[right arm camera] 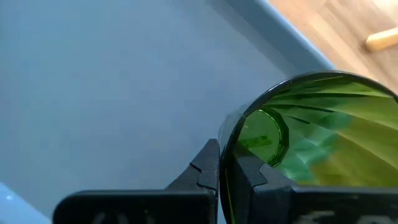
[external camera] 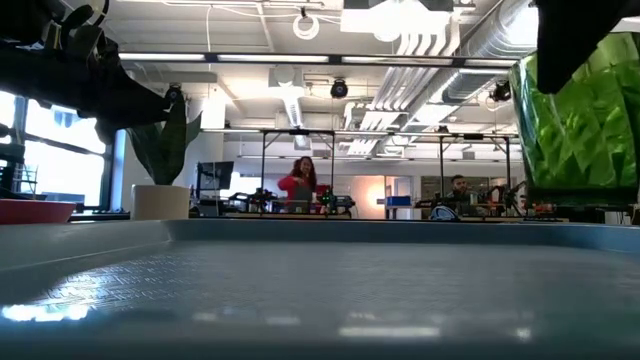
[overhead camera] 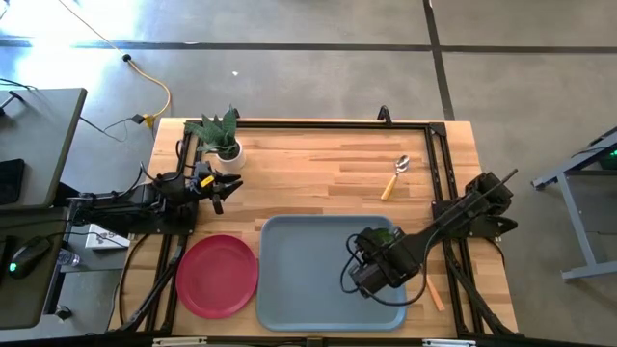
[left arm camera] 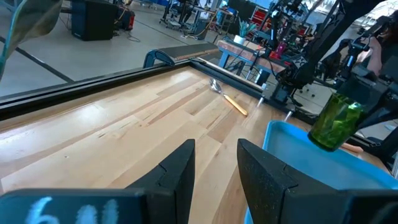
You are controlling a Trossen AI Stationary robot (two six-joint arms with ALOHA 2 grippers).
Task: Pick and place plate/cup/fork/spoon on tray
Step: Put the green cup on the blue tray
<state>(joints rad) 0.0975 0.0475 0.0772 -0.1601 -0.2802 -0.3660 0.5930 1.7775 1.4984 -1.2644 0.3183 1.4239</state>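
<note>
Your right gripper (overhead camera: 371, 273) pinches the green cup's (right arm camera: 311, 143) rim over the blue-grey tray (overhead camera: 299, 260), lower centre. The pinkish-red plate (overhead camera: 217, 275) sits outside it, lower left; your left gripper (left arm camera: 214, 165) waits slightly parted, empty.

Cup (right arm camera: 311, 134) in right gripper (right arm camera: 227, 163): translucent green, faceted. Tray (overhead camera: 308, 260) beneath it: plain blue-grey. Plate (overhead camera: 217, 275) off the tray's far side from the gripper: pinkish-red, plain. Spoon (overhead camera: 395, 176): silver bowl, orange-yellow handle. Table (overhead camera: 308, 173): light wood strips.
</note>
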